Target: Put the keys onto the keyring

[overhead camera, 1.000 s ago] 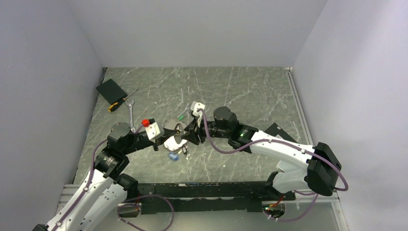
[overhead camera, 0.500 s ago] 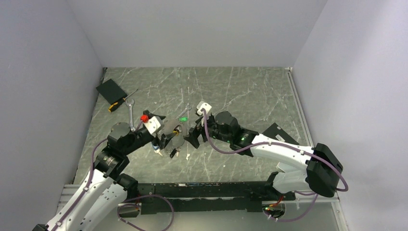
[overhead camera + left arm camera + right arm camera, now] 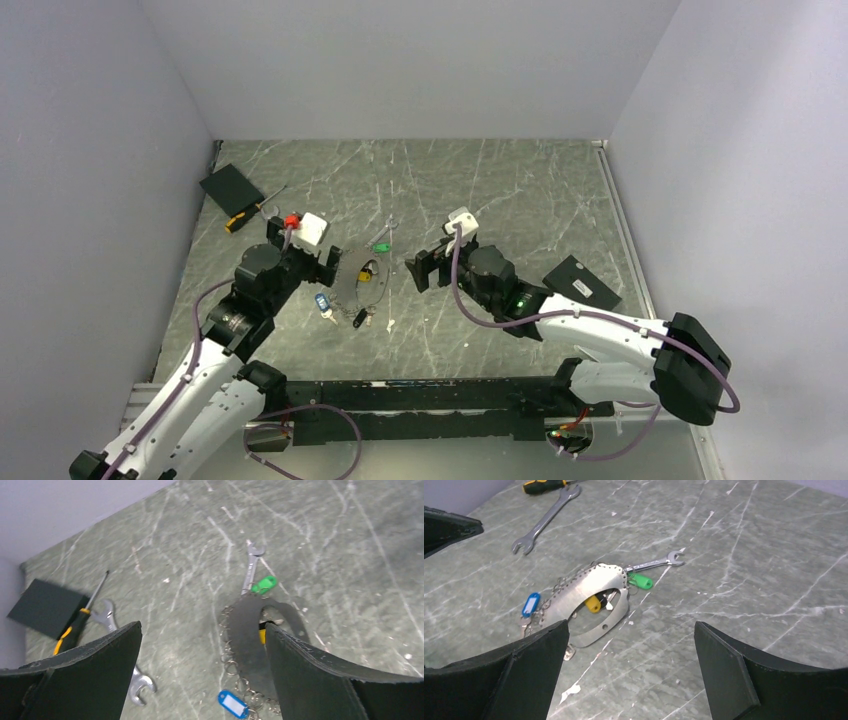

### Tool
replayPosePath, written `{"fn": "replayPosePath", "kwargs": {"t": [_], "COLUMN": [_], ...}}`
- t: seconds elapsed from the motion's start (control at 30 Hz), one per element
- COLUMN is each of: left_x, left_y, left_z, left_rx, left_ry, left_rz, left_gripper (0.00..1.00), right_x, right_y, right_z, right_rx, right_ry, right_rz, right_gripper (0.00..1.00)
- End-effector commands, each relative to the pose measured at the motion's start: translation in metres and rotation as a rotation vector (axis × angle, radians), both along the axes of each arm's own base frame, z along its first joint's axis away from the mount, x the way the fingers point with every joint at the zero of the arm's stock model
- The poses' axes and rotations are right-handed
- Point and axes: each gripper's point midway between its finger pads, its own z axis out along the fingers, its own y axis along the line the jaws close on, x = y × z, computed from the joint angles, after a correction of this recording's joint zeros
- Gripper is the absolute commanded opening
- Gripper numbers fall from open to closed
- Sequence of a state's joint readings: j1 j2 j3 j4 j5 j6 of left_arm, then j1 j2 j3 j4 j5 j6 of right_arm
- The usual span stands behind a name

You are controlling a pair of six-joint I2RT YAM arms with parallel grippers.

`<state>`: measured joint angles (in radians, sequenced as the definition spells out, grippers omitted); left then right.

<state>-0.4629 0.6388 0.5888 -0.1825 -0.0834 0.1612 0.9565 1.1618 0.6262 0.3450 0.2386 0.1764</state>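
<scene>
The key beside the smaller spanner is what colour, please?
The key is green, clearest in the right wrist view.

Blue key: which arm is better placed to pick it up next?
Probably left. The blue key lies beside the keyring, nearest the open left gripper; the right gripper, also open, would have to reach across the keyring.

We see a grey-green, white-veined table top (image 3: 520,190) boxed in by plain pale walls: the left wall (image 3: 90,150), the far wall (image 3: 410,70) and the right wall (image 3: 740,150). A metal strip (image 3: 621,215) edges its right side. The light is soft and even.
</scene>
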Motion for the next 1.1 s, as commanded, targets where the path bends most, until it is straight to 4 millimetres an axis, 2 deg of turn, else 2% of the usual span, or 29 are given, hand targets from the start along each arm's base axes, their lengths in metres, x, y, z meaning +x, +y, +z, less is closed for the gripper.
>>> {"fn": "replayPosePath", "kwargs": {"t": [0.0,0.2,0.5,0.7,0.93,1.07], "left_x": [0.007,0.005,-0.001,-0.004,-0.004,-0.004], "left_y": [0.028,0.034,0.031,0.026,0.023,0.021], "left_z": [0.026,0.027,0.03,0.035,0.034,0.035], "left_rx": [-0.015,-0.007,-0.01,-0.03,-0.033,-0.034], "left_ry": [-0.07,-0.085,-0.102,-0.118,-0.112,-0.114], "left_rz": [0.159,0.179,0.141,0.114,0.096,0.089], "left_gripper": [0.98,0.98,0.98,0.98,0.98,0.98], "right_x": [0.019,0.024,0.021,0.026,0.02,0.022], "right_y": [0.001,0.012,0.019,0.017,0.013,0.014], "right_z": [0.038,0.044,0.038,0.053,0.069,0.069], "right_rx": [0.084,0.107,0.147,0.139,0.165,0.158], "right_ry": [-0.06,-0.026,0.003,-0.011,-0.054,-0.072], "right_rz": [-0.097,-0.1,-0.077,-0.1,-0.093,-0.092], "right_gripper": [1.0,1.0,1.0,1.0,1.0,1.0]}}
